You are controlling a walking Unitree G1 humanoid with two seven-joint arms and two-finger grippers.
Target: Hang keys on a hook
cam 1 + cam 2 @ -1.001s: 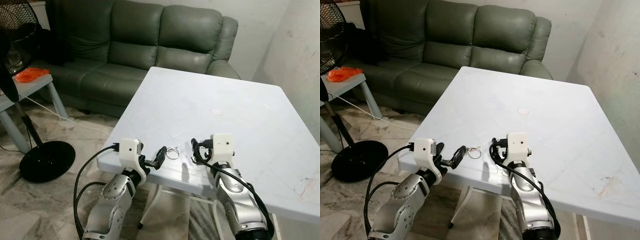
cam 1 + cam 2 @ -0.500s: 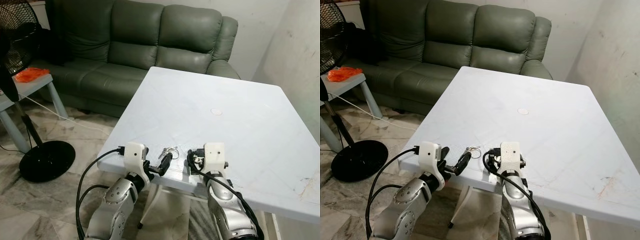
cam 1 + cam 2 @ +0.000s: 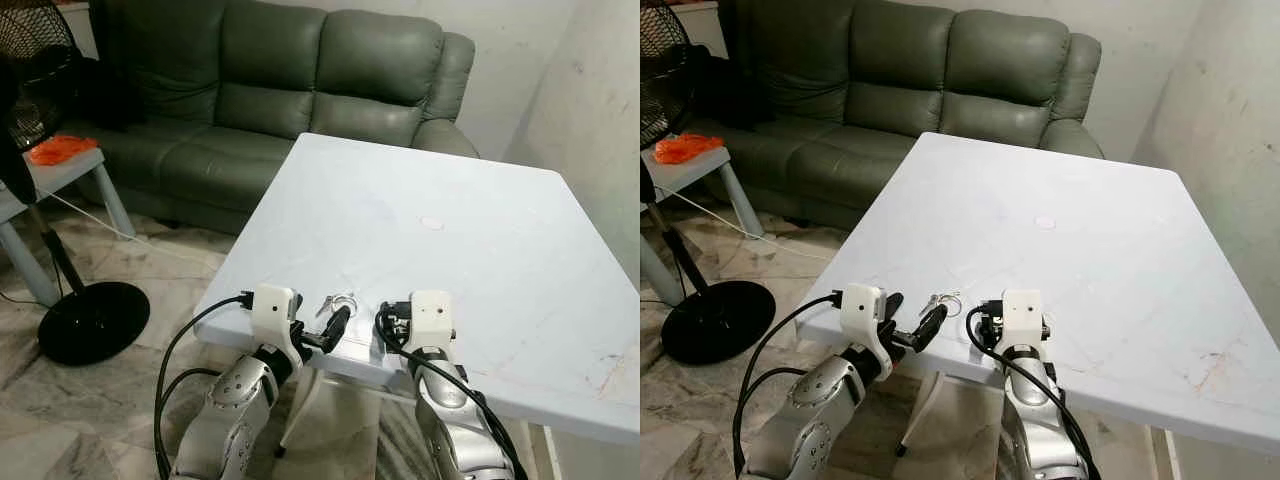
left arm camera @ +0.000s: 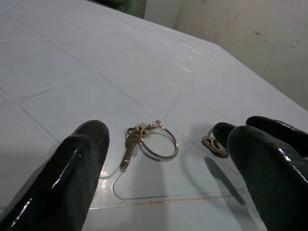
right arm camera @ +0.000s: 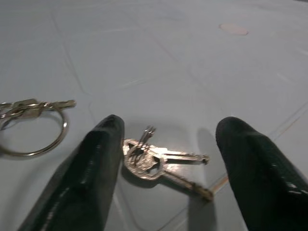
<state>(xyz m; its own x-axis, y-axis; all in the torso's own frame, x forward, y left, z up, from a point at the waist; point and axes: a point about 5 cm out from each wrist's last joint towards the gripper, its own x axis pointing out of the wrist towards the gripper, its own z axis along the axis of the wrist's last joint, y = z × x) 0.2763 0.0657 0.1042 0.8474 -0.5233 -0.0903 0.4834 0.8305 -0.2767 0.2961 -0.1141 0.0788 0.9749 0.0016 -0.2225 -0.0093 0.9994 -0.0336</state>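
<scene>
White plastic table (image 3: 450, 200) takes up the centre and right of the head views. Both grippers sit at its near edge, low in the frame.

L gripper (image 4: 168, 159): fingers spread wide, nothing held. In the L wrist view a key ring w/ keys (image 4: 147, 141) lies flat on the tabletop in the gap between the two black fingers (image 4: 72, 178), not touching either. In the left eye view the same ring (image 3: 338, 299) shows just past the L fingertips, lower centre of frame, close to the table edge.

R gripper (image 5: 168, 159): also spread wide, empty. A second bunch of keys (image 5: 156, 162) lies on the table between its fingers, near the one at lower left of the R wrist view; can't tell if it touches. The key ring w/ keys appears at the left edge of that view too (image 5: 29, 125), apart from the second bunch. In the L wrist view the R fingertips (image 4: 269, 127) come in at right, w/ the second bunch (image 4: 214, 144) just beside them.

So both key sets are flat on the table, near each other, between the two grippers.

Rest: small round mark (image 3: 432, 223) mid-table. Dark green leather sofa (image 3: 280, 80) behind, top of frame. Black pedestal fan (image 3: 60, 200) at far left, w/ an orange item (image 3: 62, 149) on a pale side table (image 3: 70, 175) behind it. Marble-look tile floor (image 3: 120, 400) at lower left.
</scene>
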